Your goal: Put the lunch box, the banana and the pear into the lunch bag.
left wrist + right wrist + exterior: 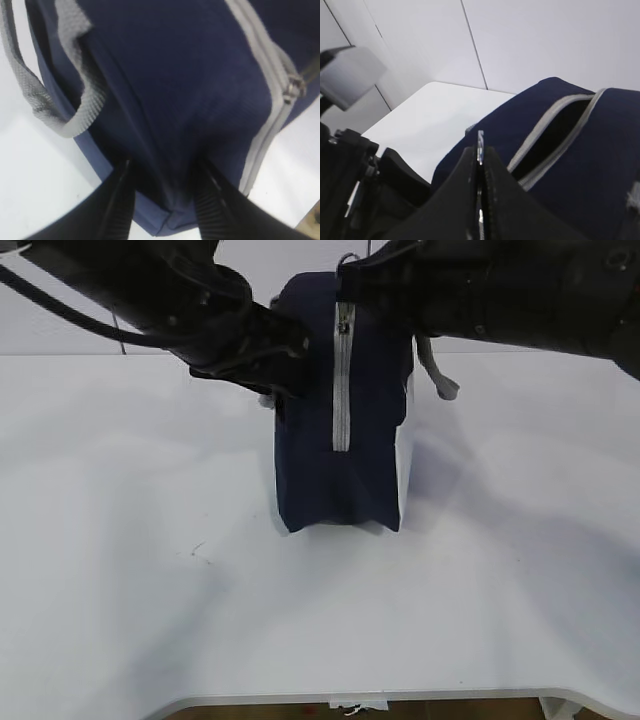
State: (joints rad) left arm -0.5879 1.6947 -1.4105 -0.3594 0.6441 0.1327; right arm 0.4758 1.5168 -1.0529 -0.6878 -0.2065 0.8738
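White tabletop and a pale wall are framing the lunch bag, which is standing on end near the table's middle with its grey zipper strip running down the face toward the exterior camera. Both arms are reaching in at the bag's upper part, 1 from each side.

The left gripper is clamping a fold of navy fabric on the bag's side, its 2 fingers pressing in close together with cloth bunched between them. 1 grey loop handle is hanging just beside that grip.

The right gripper is sitting above the bag with its fingers pressed nearly together on a thin metallic sliver, probably the zipper pull, though the wrist view is not settling what it is. Beside it the zipper is gaping partly open, showing a dark slot.

No lunch box, banana or pear is showing in any view, so I cannot tell whether they are inside the bag already.

Risks from here: the pinched fabric could be slipping free if the right arm tugs hard, letting the tall bag tip over; the thin pull could also be sliding out of the narrow grip.
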